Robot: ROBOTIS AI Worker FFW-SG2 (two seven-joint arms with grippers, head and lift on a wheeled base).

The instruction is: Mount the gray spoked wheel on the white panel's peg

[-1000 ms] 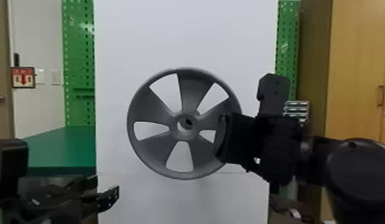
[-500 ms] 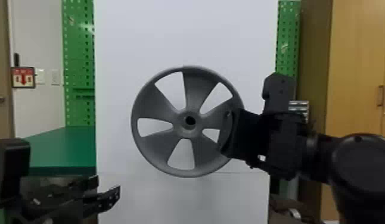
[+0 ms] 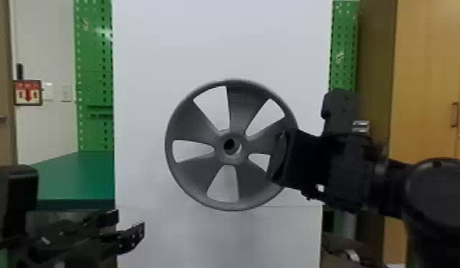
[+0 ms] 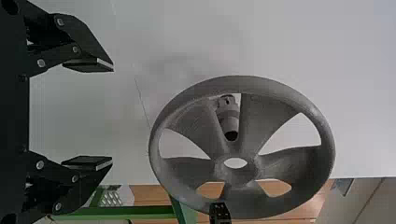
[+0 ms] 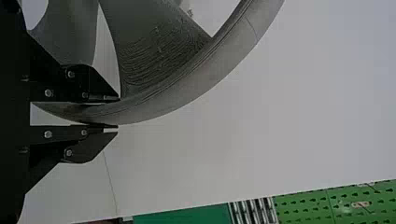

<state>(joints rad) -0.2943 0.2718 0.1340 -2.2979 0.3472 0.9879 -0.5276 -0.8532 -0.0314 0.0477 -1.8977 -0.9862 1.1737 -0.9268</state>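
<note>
In the head view my right gripper [image 3: 281, 156] is shut on the right side of the gray spoked wheel [image 3: 193, 171], which stands upright before the white panel [image 3: 222, 46]. The right wrist view has the wheel's rim [image 5: 187, 88] between the two fingers of my right gripper [image 5: 116, 112]. Through a gap between spokes in the left wrist view, the peg [image 4: 229, 116] shows behind the wheel [image 4: 187, 172], apart from its hub hole. My left gripper [image 3: 127, 226] is low on the left in the head view; in its wrist view the left gripper [image 4: 112, 114] is open with nothing between its fingers.
A green table [image 3: 72, 178] stands left of the panel, with green pegboard [image 3: 94, 53] behind it. Wooden cabinets [image 3: 425, 71] are at the right. A dark object with a shiny part lies low, right of the panel's lower edge.
The wheel first shifted slightly right with my right gripper and its hub now faces the head camera more squarely; since half a second ago it moved a little further right. The left arm keeps still.
</note>
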